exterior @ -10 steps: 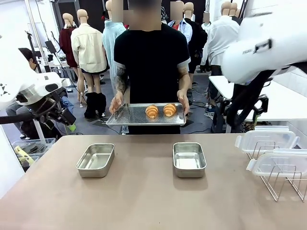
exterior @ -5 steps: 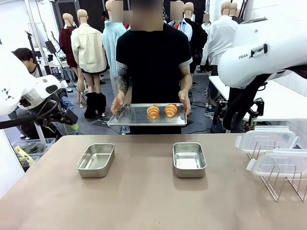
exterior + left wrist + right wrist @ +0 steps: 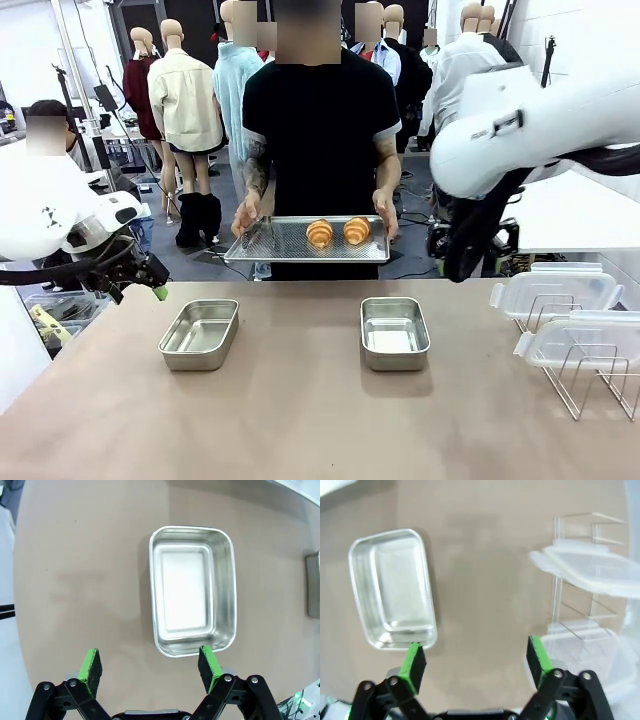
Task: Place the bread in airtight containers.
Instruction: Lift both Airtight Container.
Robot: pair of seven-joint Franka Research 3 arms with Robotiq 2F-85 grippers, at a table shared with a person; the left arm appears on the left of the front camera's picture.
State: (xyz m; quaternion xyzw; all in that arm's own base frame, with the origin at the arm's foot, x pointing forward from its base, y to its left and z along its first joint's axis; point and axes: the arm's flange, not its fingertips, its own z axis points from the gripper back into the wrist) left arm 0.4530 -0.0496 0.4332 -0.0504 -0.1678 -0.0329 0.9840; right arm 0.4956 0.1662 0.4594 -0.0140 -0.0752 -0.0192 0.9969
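Two golden croissant-shaped pieces of bread [image 3: 319,233] [image 3: 356,230] lie on a perforated metal tray [image 3: 280,245], which a person holds in both hands beyond the table's far edge. On the table stand two empty steel containers, one on the left [image 3: 200,334] and one on the right [image 3: 394,333]. My left gripper [image 3: 150,664] hangs open above the near end of the left container [image 3: 192,590]. In the right wrist view my right gripper [image 3: 476,663] is open too, above bare table beside the right container [image 3: 392,587]. Neither gripper holds anything.
Two clear plastic lids [image 3: 555,290] [image 3: 590,340] rest on a wire rack [image 3: 590,390] at the table's right edge; they also show as the lids [image 3: 590,565] in the right wrist view. The other container's edge [image 3: 314,585] shows in the left wrist view.
Both arms have swung inward toward the table: the left gripper down and right, the right arm leftward. The person's tray with the bread has barely moved.
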